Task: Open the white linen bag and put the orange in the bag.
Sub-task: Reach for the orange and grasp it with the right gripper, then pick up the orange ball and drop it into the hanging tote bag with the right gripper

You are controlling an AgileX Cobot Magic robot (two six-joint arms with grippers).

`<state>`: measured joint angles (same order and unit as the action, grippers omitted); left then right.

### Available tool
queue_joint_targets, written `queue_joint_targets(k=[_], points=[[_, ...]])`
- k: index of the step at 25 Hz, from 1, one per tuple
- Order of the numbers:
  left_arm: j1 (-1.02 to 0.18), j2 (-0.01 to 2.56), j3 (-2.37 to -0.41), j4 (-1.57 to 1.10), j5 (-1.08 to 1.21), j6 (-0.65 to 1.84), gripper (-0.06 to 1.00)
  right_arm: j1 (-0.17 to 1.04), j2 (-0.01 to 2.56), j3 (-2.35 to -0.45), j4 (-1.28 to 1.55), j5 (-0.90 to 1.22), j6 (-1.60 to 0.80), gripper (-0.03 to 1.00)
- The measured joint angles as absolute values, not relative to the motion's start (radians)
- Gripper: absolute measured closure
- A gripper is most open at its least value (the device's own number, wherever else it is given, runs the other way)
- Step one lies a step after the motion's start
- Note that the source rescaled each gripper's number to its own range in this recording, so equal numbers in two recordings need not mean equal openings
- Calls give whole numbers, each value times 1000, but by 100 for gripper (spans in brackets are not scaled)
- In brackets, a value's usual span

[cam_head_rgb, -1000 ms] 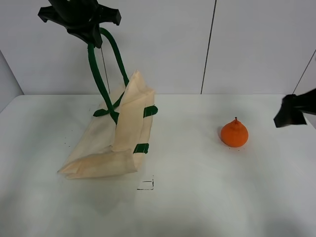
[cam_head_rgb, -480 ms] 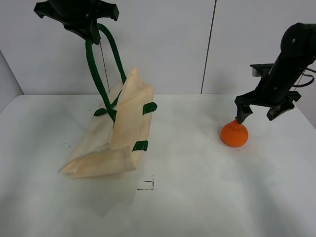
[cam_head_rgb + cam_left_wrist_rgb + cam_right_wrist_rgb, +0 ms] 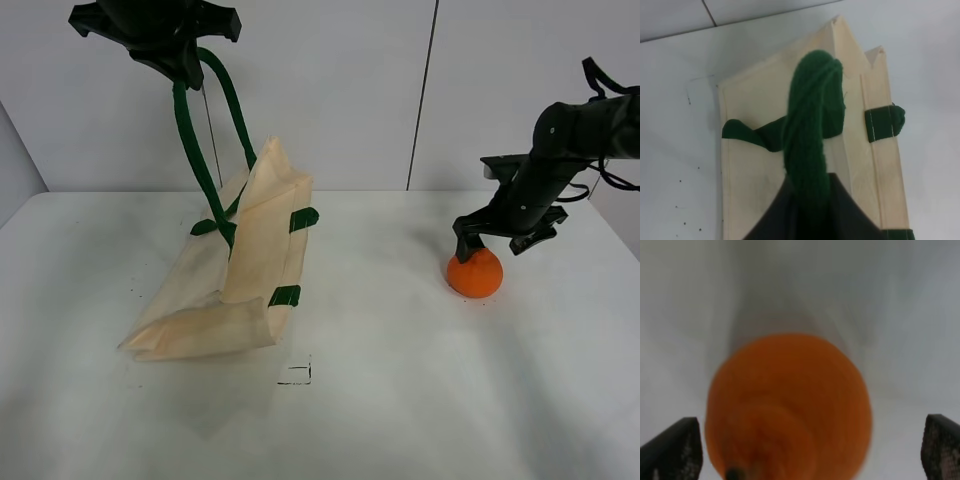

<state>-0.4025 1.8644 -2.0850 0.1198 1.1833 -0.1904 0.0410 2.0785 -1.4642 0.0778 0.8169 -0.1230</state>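
The white linen bag (image 3: 240, 270) stands half raised on the table's left, hanging by its dark green handles (image 3: 195, 140). My left gripper (image 3: 180, 62) is shut on the handles high above the bag; in the left wrist view the green strap (image 3: 812, 135) runs down to the cream bag (image 3: 755, 180). The orange (image 3: 474, 272) sits on the table at the right. My right gripper (image 3: 495, 238) is open, just above and around the orange's top. In the right wrist view the blurred orange (image 3: 790, 405) fills the gap between the two fingertips (image 3: 672, 450).
The white table (image 3: 400, 400) spreads around both things. A small black square mark (image 3: 296, 374) lies in front of the bag. A pale wall with a dark seam (image 3: 422, 95) stands behind.
My right arm has come in from the right edge and lowered over the orange, now straddling its top. The bag and my left gripper have hardly moved.
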Motion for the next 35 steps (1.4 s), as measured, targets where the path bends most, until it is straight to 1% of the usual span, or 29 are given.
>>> queue_joint_targets(k=[10,12,14,15,16,17,18,19,20,24,28,32,35], points=[[-403,1864,-2085,120,1183,-190,94,41,2141,-1466,104,801,-130,-3],[-403,1864,-2085,120,1183,-190,94,41,2142,-1466,104,783,-130,0],[-403,1864,-2085,120,1183,-190,94,41,2142,-1467,105,778,-130,8],[-403,1864,-2085,120,1183,-190,94,41,2142,-1467,107,780,-130,14],[-403,1864,-2085,120,1183,-190,94,41,2142,-1467,107,780,-130,27],[-403,1864,-2085,120,1183,-190,94,41,2142,-1467,109,780,-130,44],[-403,1864,-2085,120,1183,-190,94,41,2142,-1468,110,781,-132,66],[-403,1864,-2085,120,1183,-190,94,41,2142,-1469,114,781,-137,84],[-403,1864,-2085,120,1183,-190,94,41,2140,-1472,119,781,-141,96],[-403,1864,-2085,120,1183,-190,94,41,2122,-1496,161,820,-161,97],[-403,1864,-2085,120,1183,-186,94,41,2082,-1591,251,921,-186,97],[-403,1864,-2085,120,1183,-186,94,41,2029,-1739,435,1044,-232,97],[-403,1864,-2085,120,1183,-186,94,45,2019,-1822,621,1094,-240,97]])
